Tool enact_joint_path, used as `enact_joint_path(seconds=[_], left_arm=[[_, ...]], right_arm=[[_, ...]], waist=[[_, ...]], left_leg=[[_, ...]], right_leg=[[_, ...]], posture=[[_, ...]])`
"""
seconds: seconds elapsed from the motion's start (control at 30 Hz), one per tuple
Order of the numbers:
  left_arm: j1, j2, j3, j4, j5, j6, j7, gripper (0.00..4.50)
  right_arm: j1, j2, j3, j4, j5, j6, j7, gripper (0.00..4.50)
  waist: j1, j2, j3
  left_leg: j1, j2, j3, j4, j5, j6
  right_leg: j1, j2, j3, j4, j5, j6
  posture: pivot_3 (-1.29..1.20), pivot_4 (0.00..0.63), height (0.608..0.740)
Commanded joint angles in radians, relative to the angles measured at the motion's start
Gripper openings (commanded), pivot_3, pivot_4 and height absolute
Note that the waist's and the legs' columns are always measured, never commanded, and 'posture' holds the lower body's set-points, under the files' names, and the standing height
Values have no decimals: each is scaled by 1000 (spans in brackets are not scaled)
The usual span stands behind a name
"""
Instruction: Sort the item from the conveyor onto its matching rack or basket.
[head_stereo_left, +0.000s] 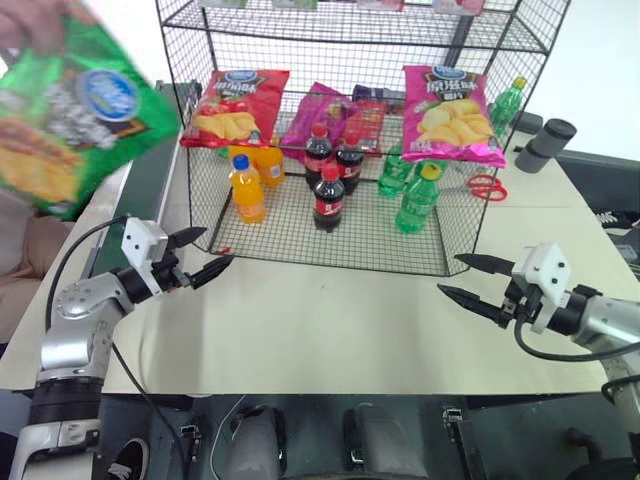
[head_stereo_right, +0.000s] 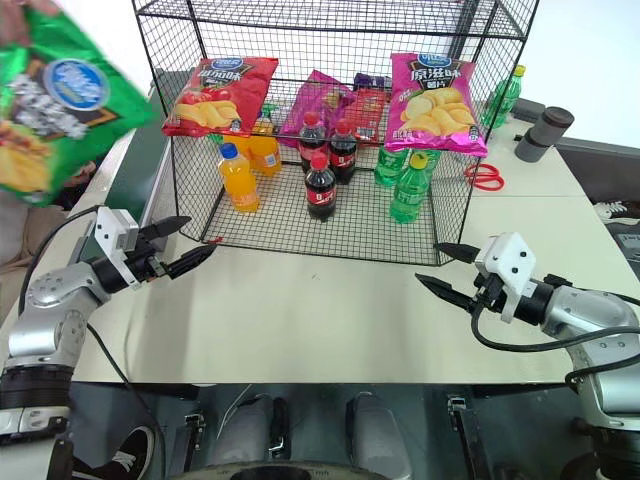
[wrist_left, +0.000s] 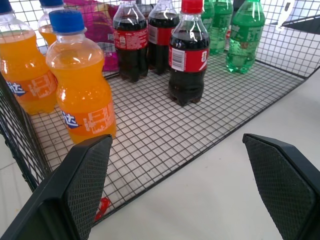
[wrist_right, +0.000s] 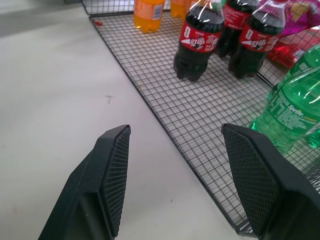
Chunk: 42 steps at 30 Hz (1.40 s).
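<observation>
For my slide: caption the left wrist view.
Open left gripper faces orange soda bottles and cola bottles on the wire rack.

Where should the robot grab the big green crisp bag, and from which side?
Probably by its lower edge, coming from the robot's left side. The green crisp bag hangs tilted in the air at the upper left, above the conveyor, and the open left gripper is nearest. A puffy, glossy bag pinches best at a flat sealed edge.
</observation>
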Motion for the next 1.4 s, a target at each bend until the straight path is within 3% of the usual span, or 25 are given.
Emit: enact_joint_path(seconds=[0.03,0.77,1.4], left_arm=[[12,5,22,-43,-13,0,8,4500],[-5,21,16,-70,-21,50,14,4500],[31,0,12,-85,-28,74,12,4500]], right_arm=[[-8,-17,-18,-11,7,-12,8,3015],[-36,-55,-60,-31,67,61,18,3015],[30,11,-29,-47,46,29,-26,3015]], waist=[[0,0,0],[1,0,0],[1,0,0]], left_leg=[[0,0,0,0,0,0],[0,0,0,0,0,0],[0,0,0,0,0,0]], right_leg=[[0,0,0,0,0,0],[0,0,0,0,0,0],[0,0,0,0,0,0]], posture=[[0,150,740],[0,150,740],[0,150,740]])
